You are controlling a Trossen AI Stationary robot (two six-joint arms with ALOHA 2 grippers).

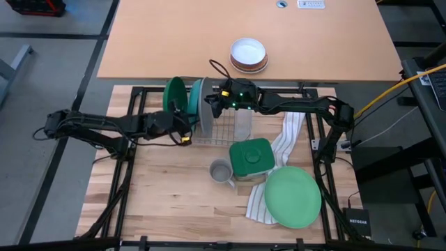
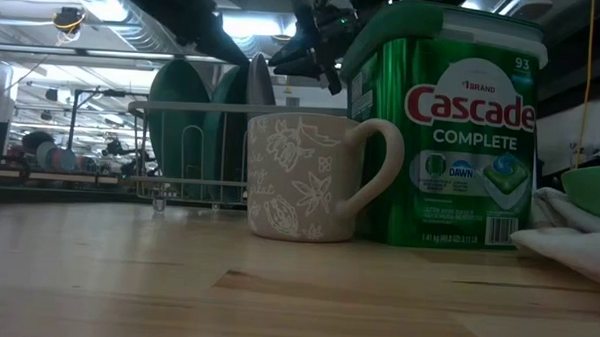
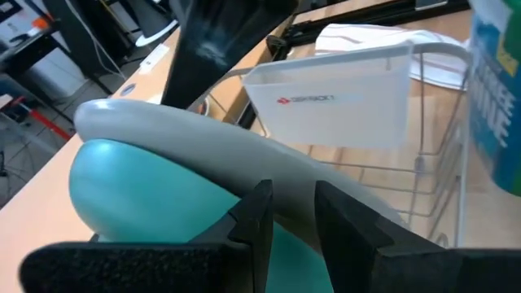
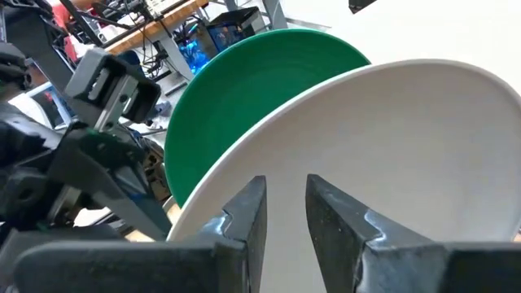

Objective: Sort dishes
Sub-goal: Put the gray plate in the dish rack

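Grey plate (image 1: pixel 205 106) is the one being worked right now, standing on edge in the wire rack (image 1: pixel 221 132) near the surface's back edge, next to the teal plate (image 1: pixel 196 97) and then the dark green plate (image 1: pixel 174 95). The fourth dish, the light green plate (image 1: pixel 293 196), lies flat on a striped towel (image 1: pixel 287 139) toward the front right corner, well apart from the rack.

Handling-wise these look like glazed stoneware: stiff, fairly heavy for their size, slick, and chippable if they knock each other or the wires. My guess is the rim is the only sensible place to grab, since the faces are too broad and smooth. For the flat one, a rim edge overhanging the towel would be the way in.

Both arms are near the grey plate. The right gripper (image 4: pixel 285 216) comes in from the right side over the rack, jaws narrowly spread in front of the plate's broad face. The left gripper (image 3: pixel 291 220) reaches in from the left, jaws likewise set close, beside the teal and grey plates. Neither pair actually presses the rim or straddles it.

Just in front of the rack sit a green detergent tub (image 1: pixel 249 157) and a mug (image 1: pixel 221 171). A white bowl (image 1: pixel 249 54) is on the separate tan desk behind.
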